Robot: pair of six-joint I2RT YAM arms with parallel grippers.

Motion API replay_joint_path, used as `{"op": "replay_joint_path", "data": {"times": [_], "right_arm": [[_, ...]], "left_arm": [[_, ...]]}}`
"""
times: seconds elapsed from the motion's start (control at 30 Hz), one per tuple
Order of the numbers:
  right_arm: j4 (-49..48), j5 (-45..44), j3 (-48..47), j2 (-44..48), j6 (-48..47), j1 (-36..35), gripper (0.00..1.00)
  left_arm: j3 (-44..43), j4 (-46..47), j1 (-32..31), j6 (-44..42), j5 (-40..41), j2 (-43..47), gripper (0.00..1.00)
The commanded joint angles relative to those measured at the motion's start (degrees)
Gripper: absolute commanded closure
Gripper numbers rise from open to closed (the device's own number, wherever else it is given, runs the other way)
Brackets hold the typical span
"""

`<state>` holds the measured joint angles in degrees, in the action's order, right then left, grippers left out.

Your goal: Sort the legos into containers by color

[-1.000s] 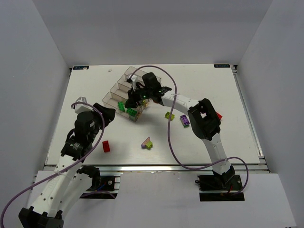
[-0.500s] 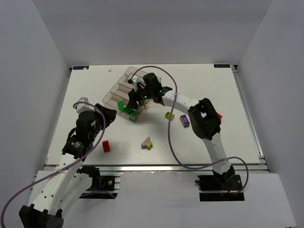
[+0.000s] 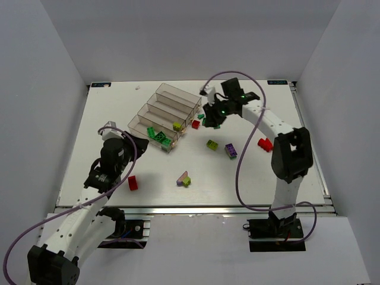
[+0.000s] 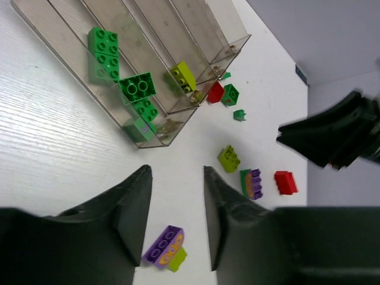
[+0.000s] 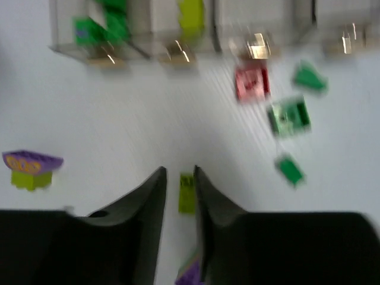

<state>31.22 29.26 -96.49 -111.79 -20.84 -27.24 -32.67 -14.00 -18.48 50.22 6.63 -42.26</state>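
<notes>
My left claw (image 4: 177, 172): partly open, empty, over the tabletop (image 4: 53, 154) near a purple-and-lime lego (image 4: 167, 253). My right claw (image 5: 178, 173): narrow gap, nothing pinched; view blurred. Green legos (image 4: 136, 88) lie in the containers' (image 4: 66, 59) outermost bin.

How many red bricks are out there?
3 red bricks: one front left, one beside the bins, one far right. More may be hidden.

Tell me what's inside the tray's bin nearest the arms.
Only green bricks, about four, lie in that bin. The last one, against the bin's end wall, is dimmed by the tinted plastic, so its shape is unclear.
</notes>
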Motion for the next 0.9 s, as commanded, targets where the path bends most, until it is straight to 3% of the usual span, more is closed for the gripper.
{"op": "replay_joint_path", "data": {"times": [0.0, 0.03, 0.07, 0.1, 0.2, 0.47, 0.87], "right_arm": [[8.33, -10.67, 6.99, 6.82, -2.45, 3.07, 0.63], [7.81, -12.89, 10.93, 8.06, -1.93, 3.68, 0.59], [6.58, -17.52, 12.71, 9.99, -1.05, 4.39, 0.46], [6.14, -19.83, 14.21, 10.71, -0.78, 4.48, 0.4], [8.14, -23.8, 16.94, 10.89, 0.62, 4.92, 0.32], [9.48, -22.23, 17.65, 7.46, 6.42, 6.15, 0.32], [10.44, -20.55, 16.24, 1.14, 7.13, 6.24, 0.38]], "left_arm": [[-0.47, 3.62, 0.29, -0.64, -1.27, -1.07, 0.48], [-0.38, 4.41, 0.2, -0.73, -1.45, -1.68, 0.46], [-0.29, 5.29, 0.29, -0.91, -1.62, -2.03, 0.43], [-0.29, 5.3, 0.29, -1.0, -1.8, -2.38, 0.42], [-0.38, 6.61, 0.2, -1.61, -2.41, -3.88, 0.4], [-0.29, 8.11, 0.2, -2.23, -3.12, -5.38, 0.38], [0.67, 6.44, 0.29, -1.61, -2.06, -3.18, 0.38]]}}
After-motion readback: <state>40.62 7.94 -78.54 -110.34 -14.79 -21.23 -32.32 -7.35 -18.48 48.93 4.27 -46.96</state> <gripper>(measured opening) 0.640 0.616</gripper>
